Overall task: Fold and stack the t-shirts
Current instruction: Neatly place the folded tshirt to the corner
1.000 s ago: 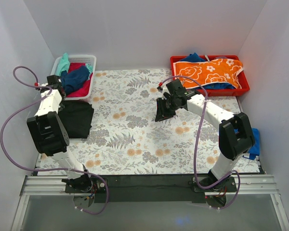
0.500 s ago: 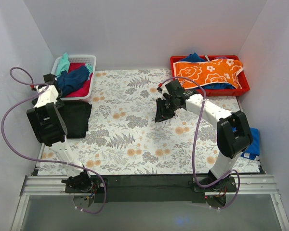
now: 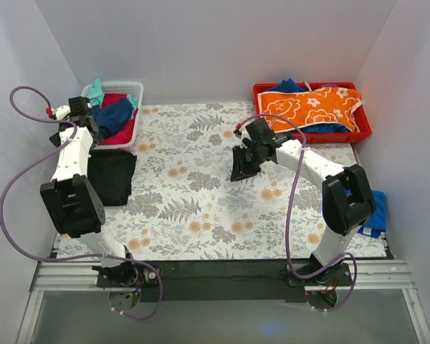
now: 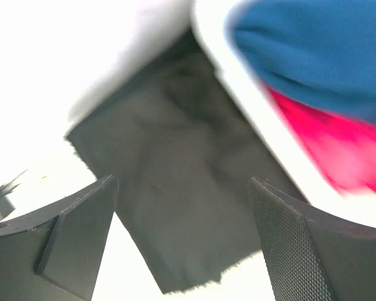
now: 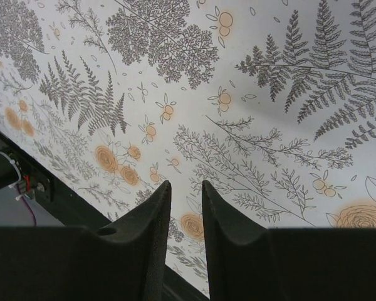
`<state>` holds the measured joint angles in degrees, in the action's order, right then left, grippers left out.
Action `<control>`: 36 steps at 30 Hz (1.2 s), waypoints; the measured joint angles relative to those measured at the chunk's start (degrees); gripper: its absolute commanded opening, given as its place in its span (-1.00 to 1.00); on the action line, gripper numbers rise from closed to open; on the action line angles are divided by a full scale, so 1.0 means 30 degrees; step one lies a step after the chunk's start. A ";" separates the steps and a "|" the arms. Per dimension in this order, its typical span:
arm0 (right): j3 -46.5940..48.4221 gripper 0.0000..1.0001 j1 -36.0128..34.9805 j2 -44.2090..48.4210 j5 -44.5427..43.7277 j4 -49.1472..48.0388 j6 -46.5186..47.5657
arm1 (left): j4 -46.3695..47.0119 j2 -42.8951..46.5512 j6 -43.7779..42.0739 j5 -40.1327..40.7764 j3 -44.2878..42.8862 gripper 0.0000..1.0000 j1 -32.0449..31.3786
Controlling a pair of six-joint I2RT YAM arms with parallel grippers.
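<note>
Versus half a second earlier, the left gripper (image 3: pixel 80 112) had moved back and now hung at the left rim of the white basket (image 3: pixel 119 84), at its near-left corner. The left arm reached further back than before, and its purple cable (image 3: pixel 18 97) looped higher. The right arm had not moved. The black t-shirt (image 3: pixel 112 179) lay as it had.

Left gripper: fingers (image 4: pixel 81 232) wide apart, nothing between them. The left wrist view was blurred; it showed black cloth under the gap and the basket rim with blue and red cloth beyond it.

Right gripper (image 5: pixel 186 186): well to the right of the basket, over the fern-patterned covering (image 3: pixel 201 215), fingers almost together with only a slim gap, holding nothing.

The black t-shirt lay just in front of the basket, its back edge at the basket's front wall. It was folded into a rough flat rectangle, plain and dark, with a slightly ragged near edge. No label could be made out.

Inside the basket, unfolded and heaped: a dark blue shirt (image 3: pixel 113 117) on top, lying inside the rim, a red shirt (image 3: pixel 119 100) under it, and a teal shirt (image 3: pixel 94 91) at the back-left corner.

Far right of the basket, at the same depth, a red tray (image 3: pixel 364 131) held an orange flowered cloth (image 3: pixel 312 107) lying over blue cloth.
</note>
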<state>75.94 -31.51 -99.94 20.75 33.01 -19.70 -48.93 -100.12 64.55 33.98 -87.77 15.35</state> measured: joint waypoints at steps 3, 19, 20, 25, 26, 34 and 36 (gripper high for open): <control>0.0007 -0.36 0.0000 0.0000 -0.0350 -0.0007 0.0007 | 0.0058 0.2339 0.0080 -0.1326 0.0073 0.63 -0.1530; -0.1807 -0.31 0.0007 0.5231 -0.6812 -0.0058 0.0663 | 0.3657 1.0076 0.0430 -1.3034 0.6659 0.66 -0.7847; -0.1974 -0.31 0.0007 0.5676 -0.7395 -0.0015 0.0714 | 0.3781 1.0112 0.0466 -1.3114 0.6885 0.66 -0.8138; -0.3155 -0.31 0.0248 0.8131 -1.0324 -0.0109 0.1151 | 0.4495 0.9850 0.0838 -1.2896 0.8196 0.66 -1.0287; -0.3330 -0.31 0.0306 0.8393 -1.0659 -0.0102 0.1173 | 0.4546 0.9748 0.0896 -1.2735 0.8276 0.66 -1.0630; -0.4583 -0.31 0.0685 0.8779 -1.1679 -0.0109 0.1137 | 0.5661 0.8480 0.0918 -1.1045 0.8371 0.70 -1.3267; -0.4656 -0.31 0.0750 0.8786 -1.1708 -0.0066 0.1137 | 0.5778 0.8211 0.0816 -1.0659 0.8349 0.72 -1.3631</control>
<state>61.98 -29.26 -73.58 -14.37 32.82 -16.29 -31.59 -75.48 67.00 2.00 -62.72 -25.54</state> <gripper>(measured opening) 0.347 0.844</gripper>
